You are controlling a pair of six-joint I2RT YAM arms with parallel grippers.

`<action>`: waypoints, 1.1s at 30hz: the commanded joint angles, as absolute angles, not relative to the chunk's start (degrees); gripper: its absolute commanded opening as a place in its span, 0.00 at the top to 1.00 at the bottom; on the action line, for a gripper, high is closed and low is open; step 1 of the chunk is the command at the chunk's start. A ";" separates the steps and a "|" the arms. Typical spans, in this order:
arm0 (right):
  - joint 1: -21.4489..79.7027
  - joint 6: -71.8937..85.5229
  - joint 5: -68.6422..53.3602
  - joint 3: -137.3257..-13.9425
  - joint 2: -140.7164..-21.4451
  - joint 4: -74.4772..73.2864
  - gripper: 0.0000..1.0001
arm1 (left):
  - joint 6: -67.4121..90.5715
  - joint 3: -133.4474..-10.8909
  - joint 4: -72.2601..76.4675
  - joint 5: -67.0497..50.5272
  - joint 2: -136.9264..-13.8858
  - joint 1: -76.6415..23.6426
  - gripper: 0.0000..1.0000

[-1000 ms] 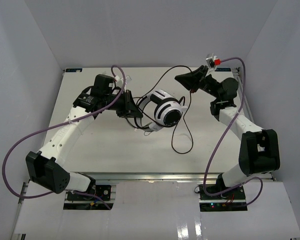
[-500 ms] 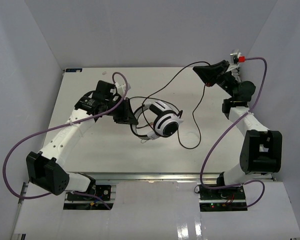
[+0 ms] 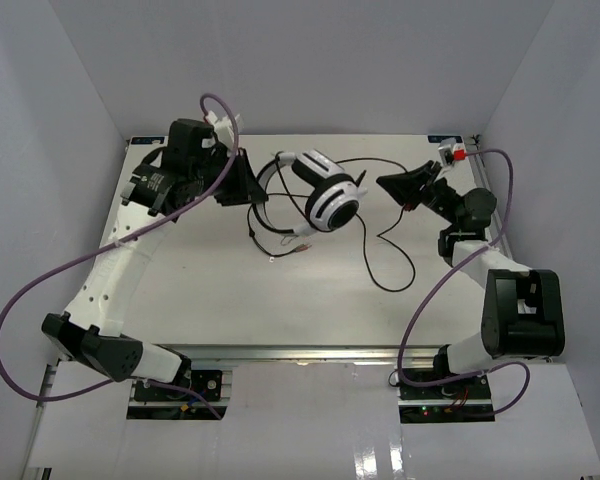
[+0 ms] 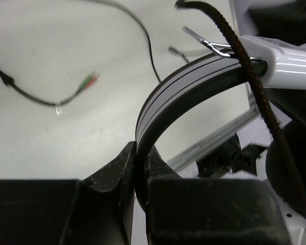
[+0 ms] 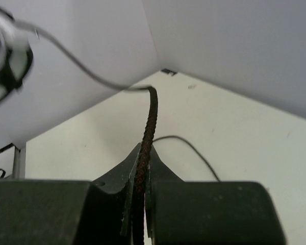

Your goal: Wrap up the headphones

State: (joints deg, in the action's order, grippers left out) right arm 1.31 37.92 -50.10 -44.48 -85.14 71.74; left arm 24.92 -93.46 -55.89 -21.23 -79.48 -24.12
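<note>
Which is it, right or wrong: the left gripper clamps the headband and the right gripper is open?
Wrong in one respect: the right gripper is shut on the cable, as the right wrist view shows. The left gripper does clamp the headband.

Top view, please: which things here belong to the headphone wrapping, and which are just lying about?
Job: headphones, thin black cable, left claw on the headband, right claw on the cable.
Lying about: purple robot cables.
</note>
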 commanded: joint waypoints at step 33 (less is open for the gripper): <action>41.86 -77.94 10.89 -63.30 -76.54 1.61 0.92 | 5.73 -92.22 -53.09 4.12 -97.20 -28.69 1.00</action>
